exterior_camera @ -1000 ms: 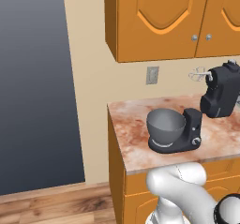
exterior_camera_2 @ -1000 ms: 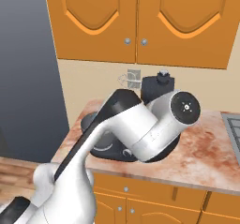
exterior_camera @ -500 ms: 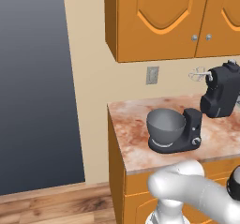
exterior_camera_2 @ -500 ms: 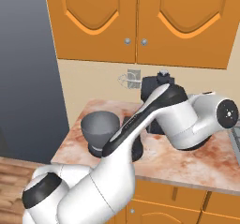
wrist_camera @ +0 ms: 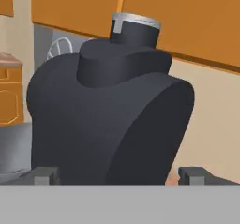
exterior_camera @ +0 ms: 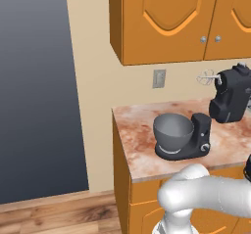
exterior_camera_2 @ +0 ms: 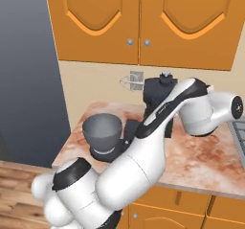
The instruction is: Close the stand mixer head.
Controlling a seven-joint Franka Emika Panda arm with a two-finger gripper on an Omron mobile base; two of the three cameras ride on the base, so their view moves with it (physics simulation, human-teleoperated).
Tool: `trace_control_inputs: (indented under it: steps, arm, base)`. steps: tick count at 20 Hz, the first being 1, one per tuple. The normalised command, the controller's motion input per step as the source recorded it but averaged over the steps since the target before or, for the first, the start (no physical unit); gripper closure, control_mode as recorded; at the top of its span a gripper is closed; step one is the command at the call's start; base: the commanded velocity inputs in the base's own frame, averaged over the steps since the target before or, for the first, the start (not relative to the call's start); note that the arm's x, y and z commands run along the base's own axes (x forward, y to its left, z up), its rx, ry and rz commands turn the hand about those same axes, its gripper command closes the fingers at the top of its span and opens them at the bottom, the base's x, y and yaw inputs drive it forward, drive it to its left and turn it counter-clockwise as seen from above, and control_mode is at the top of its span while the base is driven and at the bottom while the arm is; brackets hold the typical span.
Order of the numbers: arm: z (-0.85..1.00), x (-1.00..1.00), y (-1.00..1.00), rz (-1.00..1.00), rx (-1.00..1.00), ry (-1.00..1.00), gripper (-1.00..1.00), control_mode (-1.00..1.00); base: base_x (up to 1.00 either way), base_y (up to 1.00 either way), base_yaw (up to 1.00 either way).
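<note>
Facing the stand mixer head (wrist_camera: 108, 120) at close range, the gripper (wrist_camera: 117, 175) has its fingers spread wide, the head between them. The head is tilted up off the grey bowl (exterior_camera: 173, 131) on the counter (exterior_camera: 142, 150), whisk (exterior_camera: 208, 78) toward the wall. The white arm (exterior_camera_2: 143, 161) reaches forward over the counter.

Glossy white rounded arm (exterior_camera_2: 143, 161), black joint bands, dark blocky fingers (wrist_camera: 44, 175)

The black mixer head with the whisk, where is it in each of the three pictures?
Left base view: the stand mixer head is tipped up at the right edge, whisk pointing left.
Right base view: upper middle, partly behind the arm.
Hand view: huge and central.
Shared landmark: the orange cabinets above it.
</note>
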Motion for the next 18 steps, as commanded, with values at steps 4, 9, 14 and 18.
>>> trace_control_inputs:
  steps: [4,9,14,18]
  arm:
    - [-0.46,0.14,0.68,0.91,0.05,0.14,-1.0,-1.0]
    - [-0.57,-0.17,0.96,0.77,-0.03,0.01,-1.0,-1.0]
    - [-0.71,-0.01,1.0,0.54,-0.13,-0.01,-1.0,-1.0]
    - [-0.4,-0.19,1.0,0.52,-0.18,0.08,-1.0,-1.0]
  base:
    - [0.0,0.0,0.0]
    - [0.0,0.0,0.0]
    - [0.0,0.0,0.0]
    - [0.0,0.0,0.0]
